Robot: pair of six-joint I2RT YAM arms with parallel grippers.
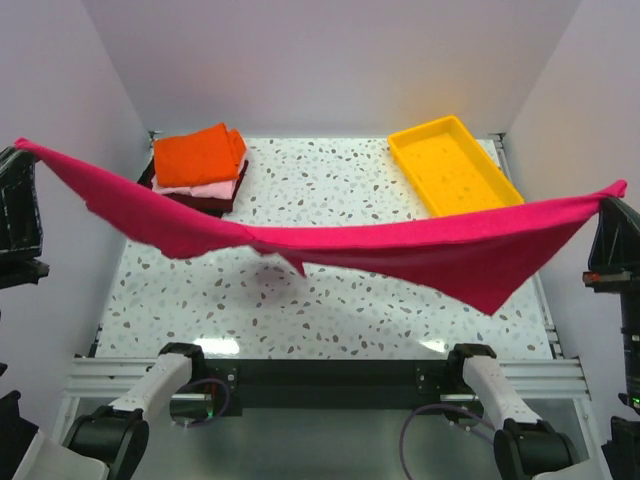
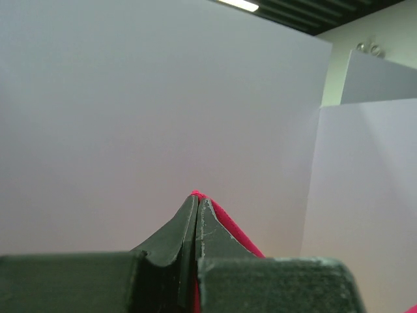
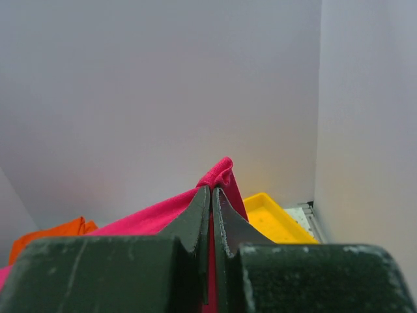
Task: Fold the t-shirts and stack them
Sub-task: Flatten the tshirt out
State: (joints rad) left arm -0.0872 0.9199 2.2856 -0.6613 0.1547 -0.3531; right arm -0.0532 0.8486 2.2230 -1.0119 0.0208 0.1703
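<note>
Left gripper [image 1: 20,152]: jaws pressed together on one corner of the crimson t-shirt [image 1: 400,245]; a sliver of red cloth peeks out at the tips in the left wrist view.
Left arm pose: raised high and swung wide to the left edge of the scene, its fingers aimed at the far wall and tilted a little upward.
Folded stack: an orange t-shirt [image 1: 198,155] on top, a pale pink t-shirt [image 1: 215,188] under it and a dark maroon t-shirt [image 1: 205,203] at the bottom, on the far left of the table [image 1: 330,310].
Crimson t-shirt, place: hanging in the air between the two grippers, sagging in the middle, clear of the table.
Why held so: probably to pull the cloth flat before laying it down for folding.
Yellow tray [image 1: 455,165]: far right, apart from the shirts.
Right gripper [image 1: 608,198]: jaws clamped on the opposite corner, cloth bunched above the tips.
Right arm pose: raised and spread wide to the right, mirroring the left.
</note>
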